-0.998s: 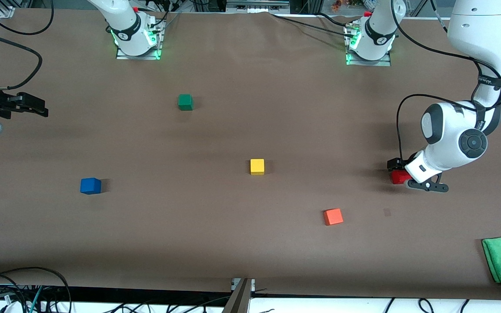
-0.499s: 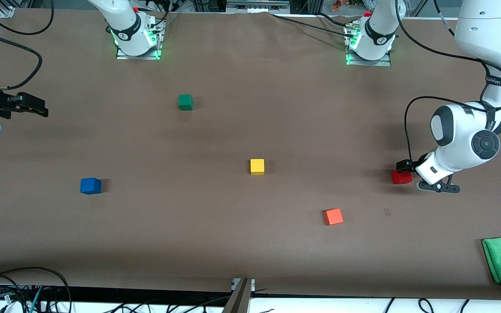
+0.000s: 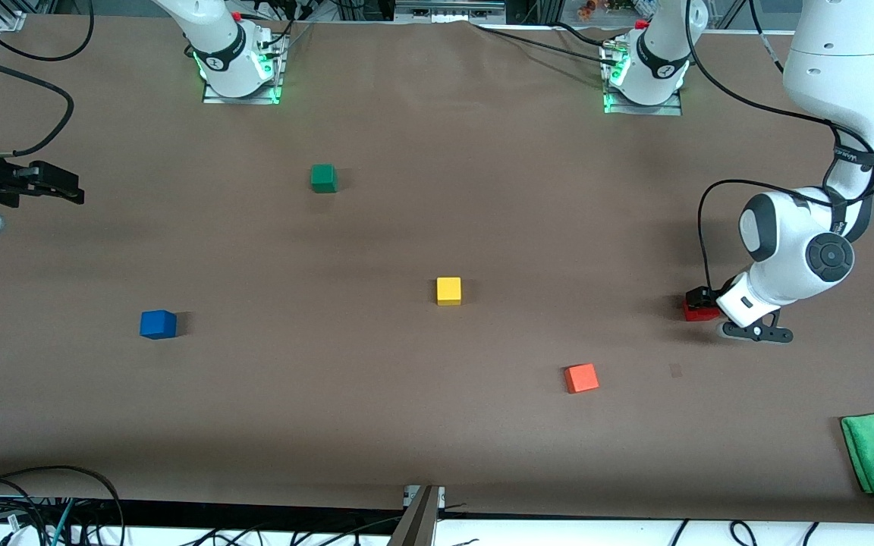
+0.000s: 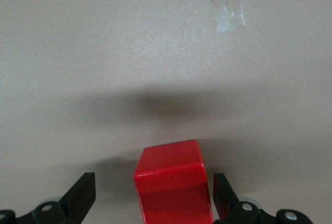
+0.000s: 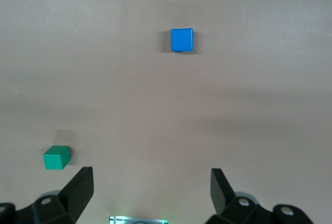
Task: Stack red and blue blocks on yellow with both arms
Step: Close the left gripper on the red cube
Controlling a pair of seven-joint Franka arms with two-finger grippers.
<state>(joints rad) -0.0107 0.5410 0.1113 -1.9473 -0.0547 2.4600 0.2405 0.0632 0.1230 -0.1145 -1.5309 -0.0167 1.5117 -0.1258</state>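
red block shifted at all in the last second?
No. The red block sits at the same spot relative to the orange cube; only the left gripper, open around it, has shifted.

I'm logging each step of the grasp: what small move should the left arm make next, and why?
Probably lower a little further: the left gripper is still a little above the table with the red block between its open jaws, one touching or almost so, the other apart.

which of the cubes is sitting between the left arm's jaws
The red cube, at the left arm's end of the table. It sits between the open jaws of the left gripper; the blue, green, yellow and orange cubes all stand alone, away from either gripper.
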